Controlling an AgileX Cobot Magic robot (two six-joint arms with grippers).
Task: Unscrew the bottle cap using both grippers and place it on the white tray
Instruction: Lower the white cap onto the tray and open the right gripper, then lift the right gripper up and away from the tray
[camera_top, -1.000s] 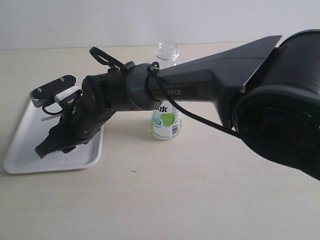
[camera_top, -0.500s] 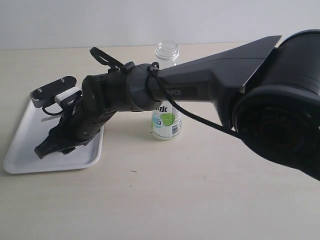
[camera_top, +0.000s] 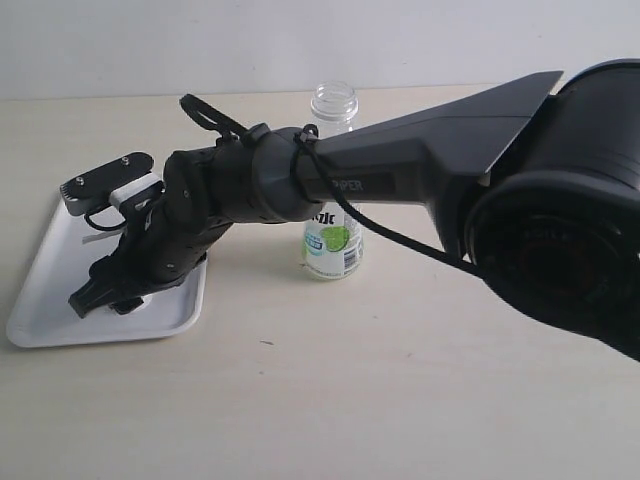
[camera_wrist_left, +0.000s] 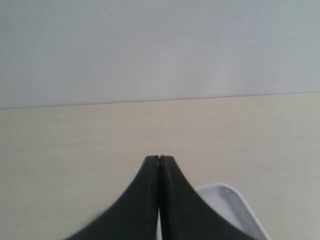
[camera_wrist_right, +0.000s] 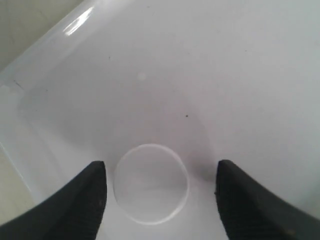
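The bottle (camera_top: 333, 235) stands upright mid-table with its threaded neck bare. My right arm reaches across to the white tray (camera_top: 40, 290) at the left, and my right gripper (camera_top: 100, 297) hangs low over it. In the right wrist view the gripper (camera_wrist_right: 161, 170) is open. The white bottle cap (camera_wrist_right: 151, 183) lies flat on the tray floor (camera_wrist_right: 200, 75) between the fingers (camera_wrist_right: 95, 195), apart from both. In the exterior view the gripper hides the cap. My left gripper (camera_wrist_left: 159, 158) is shut on nothing, with a tray corner (camera_wrist_left: 235, 205) beside it.
The right arm's thick black link (camera_top: 430, 160) and its cable pass in front of the bottle. The beige tabletop (camera_top: 300, 400) runs to a pale wall behind. The left arm does not show in the exterior view.
My right gripper has opened wider over the tray. The bottle has not moved.
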